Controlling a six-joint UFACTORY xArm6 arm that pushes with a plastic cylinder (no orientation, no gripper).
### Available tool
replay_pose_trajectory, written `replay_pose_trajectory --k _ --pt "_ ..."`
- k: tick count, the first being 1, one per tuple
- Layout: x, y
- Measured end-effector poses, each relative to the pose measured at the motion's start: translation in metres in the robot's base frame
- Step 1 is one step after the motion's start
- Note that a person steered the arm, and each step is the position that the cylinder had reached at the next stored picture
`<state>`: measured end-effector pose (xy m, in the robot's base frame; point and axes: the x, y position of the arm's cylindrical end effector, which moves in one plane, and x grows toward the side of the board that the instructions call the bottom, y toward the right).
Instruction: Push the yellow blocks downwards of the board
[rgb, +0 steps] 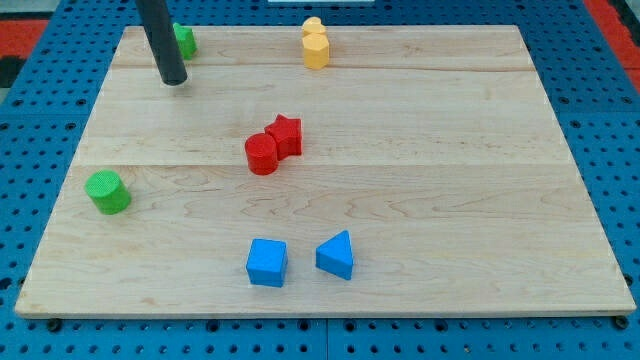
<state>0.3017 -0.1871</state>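
Two yellow blocks (315, 44) stand touching each other at the view's top, a little right of centre, near the board's top edge; their shapes are hard to make out. My tip (173, 81) rests on the board at the view's upper left, far left of the yellow blocks. A green block (185, 40) sits just above and right of my tip, partly hidden by the rod.
A red cylinder (261, 154) and a red star (286, 135) touch at the board's middle. A green cylinder (107, 192) is at the left. A blue cube (267, 262) and a blue triangular block (336, 256) are near the bottom. The wooden board (450, 180) lies on a blue pegboard.
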Motion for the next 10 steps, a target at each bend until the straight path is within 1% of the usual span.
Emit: replay_pose_trajectory --k 1,2,3,5,6,7,8,9,10 --pt "0.008 0.041" --pt "0.042 0.084" --pt "0.038 0.079" --pt "-0.09 0.079" --pt "-0.11 0.092" --pt "-0.109 0.128" --pt "-0.108 0.181" --pt "-0.105 0.264" --pt "-0.084 0.329"
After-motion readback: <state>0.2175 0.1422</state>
